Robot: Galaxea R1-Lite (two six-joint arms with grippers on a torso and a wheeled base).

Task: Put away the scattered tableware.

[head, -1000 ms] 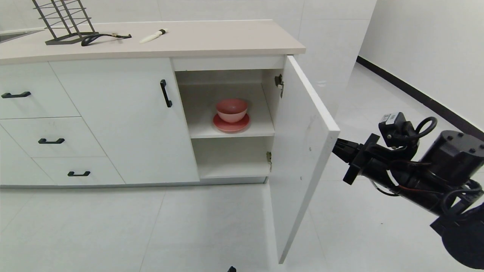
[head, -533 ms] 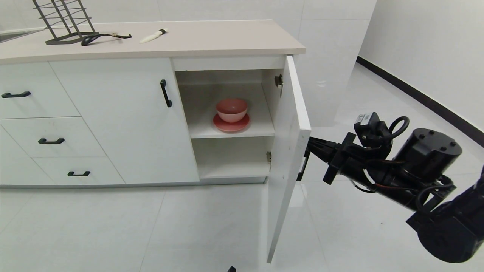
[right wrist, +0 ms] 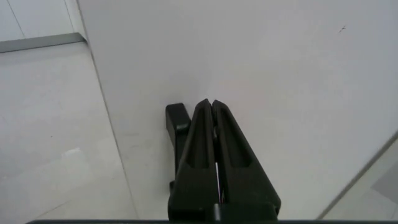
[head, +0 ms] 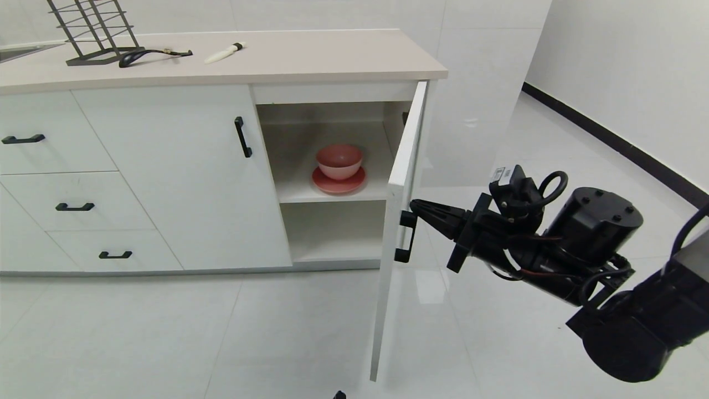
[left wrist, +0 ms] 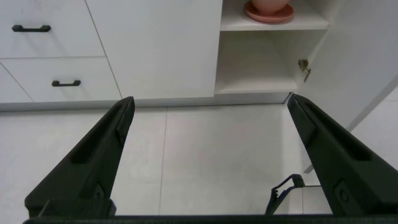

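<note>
1. At centre frame in the head view, a pink bowl (head: 339, 159) sits on a pink plate (head: 338, 184) on the open cabinet's upper shelf (head: 296, 191).
2. At upper left, on the countertop (head: 332, 55), a black spoon (head: 149, 54) lies against the base of a wire rack (head: 94, 33), with a white knife (head: 224, 52) near it.
3. The cabinet door (head: 386, 277) stands partly open, seen almost edge-on.
4. Right of centre, the right gripper (head: 416, 205) has its fingers pressed together, tips at the door's outer face just beside the black door handle (head: 407, 235).
5. The left gripper (left wrist: 209, 99) is spread wide above the floor, facing the cabinet.
</note>
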